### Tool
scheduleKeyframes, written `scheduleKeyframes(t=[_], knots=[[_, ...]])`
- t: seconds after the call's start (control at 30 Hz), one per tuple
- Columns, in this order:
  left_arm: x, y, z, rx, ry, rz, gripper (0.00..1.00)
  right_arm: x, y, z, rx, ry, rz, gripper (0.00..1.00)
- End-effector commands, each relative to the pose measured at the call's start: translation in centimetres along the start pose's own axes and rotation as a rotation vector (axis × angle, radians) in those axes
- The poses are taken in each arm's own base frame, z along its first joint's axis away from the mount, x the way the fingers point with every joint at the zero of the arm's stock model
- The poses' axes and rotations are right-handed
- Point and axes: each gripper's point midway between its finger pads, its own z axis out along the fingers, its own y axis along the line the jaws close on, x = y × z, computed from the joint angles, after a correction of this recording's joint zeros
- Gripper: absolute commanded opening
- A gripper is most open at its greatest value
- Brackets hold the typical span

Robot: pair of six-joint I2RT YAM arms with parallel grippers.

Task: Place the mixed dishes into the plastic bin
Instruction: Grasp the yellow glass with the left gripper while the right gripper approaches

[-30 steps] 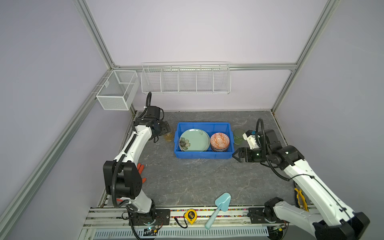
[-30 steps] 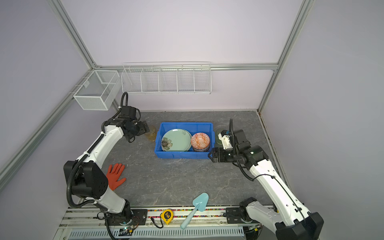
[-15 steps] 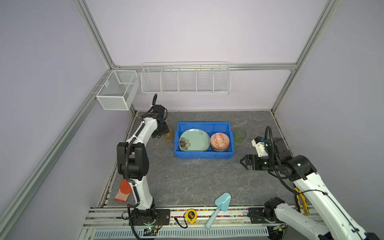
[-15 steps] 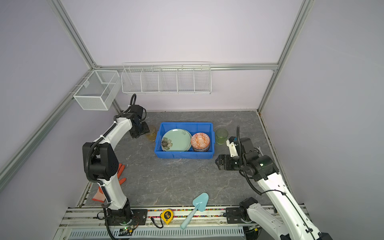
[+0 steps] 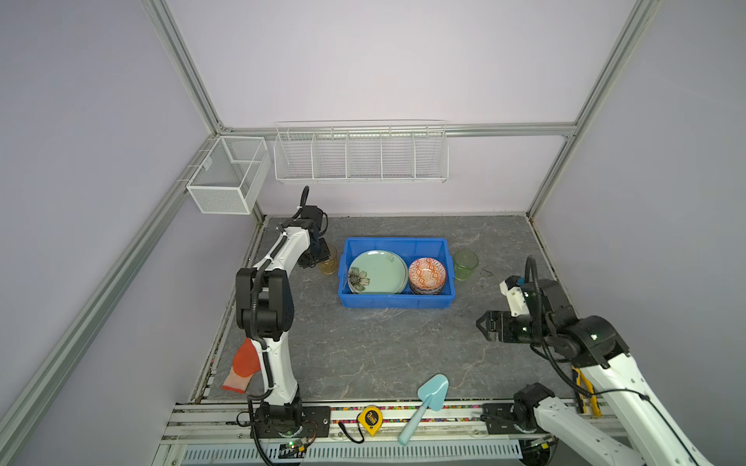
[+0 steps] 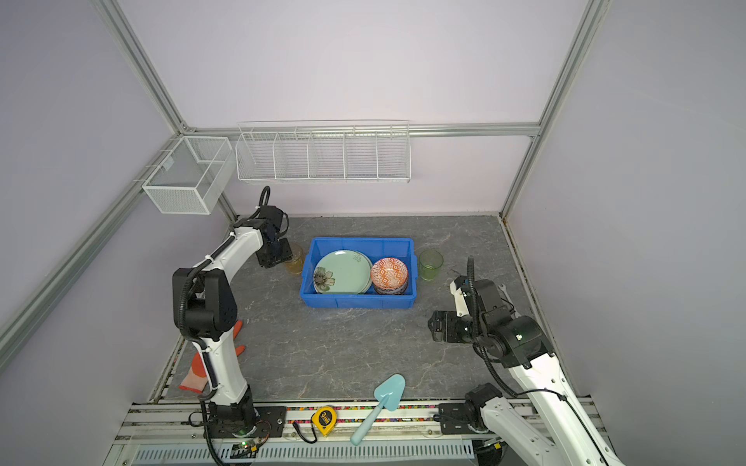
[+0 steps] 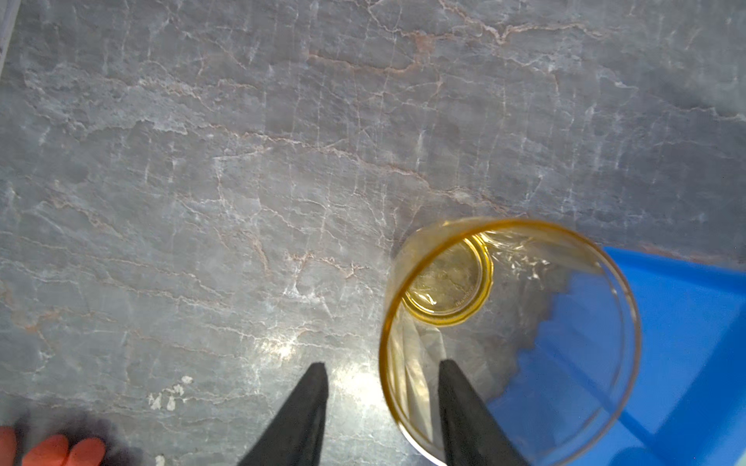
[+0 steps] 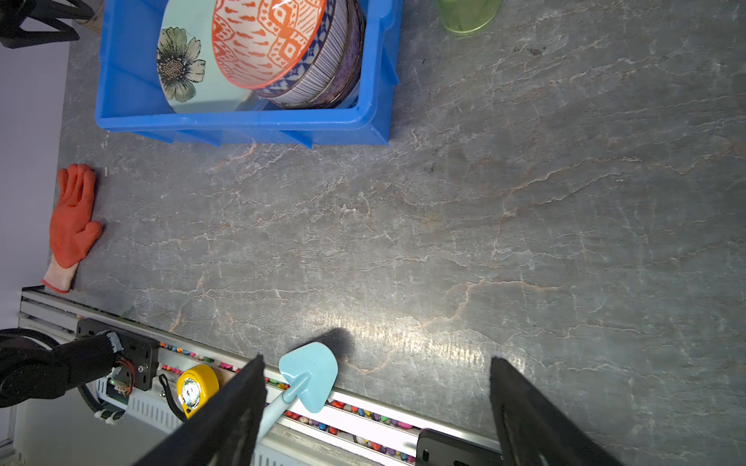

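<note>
The blue plastic bin (image 5: 395,242) (image 6: 361,241) holds a mint green flower plate (image 5: 377,270) (image 8: 181,72) and a stack of patterned bowls with an orange bowl (image 5: 427,272) (image 8: 266,40) on top. An amber cup (image 5: 327,264) (image 7: 508,335) stands upright just left of the bin. My left gripper (image 7: 381,365) (image 5: 319,258) straddles its rim, one finger inside and one outside, with a gap still showing outside the wall. A green cup (image 5: 465,264) (image 8: 468,16) stands right of the bin. My right gripper (image 5: 480,324) (image 8: 375,359) hangs open and empty, nearer the front right.
A light-teal scoop (image 5: 432,391) and a yellow tape measure (image 5: 370,419) lie at the front edge. An orange glove (image 5: 244,363) (image 8: 72,226) lies at the left behind my left arm. White wire baskets (image 5: 359,153) hang on the back wall. Yellow-handled pliers (image 5: 583,387) lie at the front right.
My left gripper's jaws have narrowed around the amber cup's rim and the arm's elbow has swung in. My right arm has pulled back from the green cup toward the front right.
</note>
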Motion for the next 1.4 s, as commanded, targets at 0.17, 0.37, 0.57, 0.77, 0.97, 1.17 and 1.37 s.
scheduleKeyframes(t=[0.17, 0.37, 0.57, 0.77, 0.97, 1.17, 1.37], knots=[[-0.7, 0.0, 0.3, -0.006, -0.014, -0.006, 0.33, 0.9, -0.8, 0.3, 0.033, 0.025, 0.022, 0.88], [-0.9, -0.4, 1.0, -0.001, -0.001, 0.020, 0.27, 0.6, -0.6, 0.8, 0.028, 0.033, 0.015, 0.88], [-0.3, -0.4, 1.2, 0.013, 0.008, 0.022, 0.12, -0.1, 0.1, 1.5, 0.006, 0.043, 0.006, 0.88], [0.3, 0.1, 0.5, 0.006, 0.011, 0.029, 0.00, -1.1, 1.1, 2.2, -0.022, 0.057, -0.019, 0.88], [0.9, 0.6, -2.1, 0.000, -0.017, 0.073, 0.00, -2.8, 2.5, 2.8, -0.062, 0.065, -0.049, 0.88], [1.9, 0.9, -5.6, -0.002, -0.055, 0.121, 0.00, -4.8, 4.2, 3.3, -0.109, 0.068, -0.082, 0.88], [3.6, 1.4, -9.3, -0.035, -0.099, 0.180, 0.00, -6.3, 5.4, 4.3, -0.128, 0.104, -0.095, 0.88]])
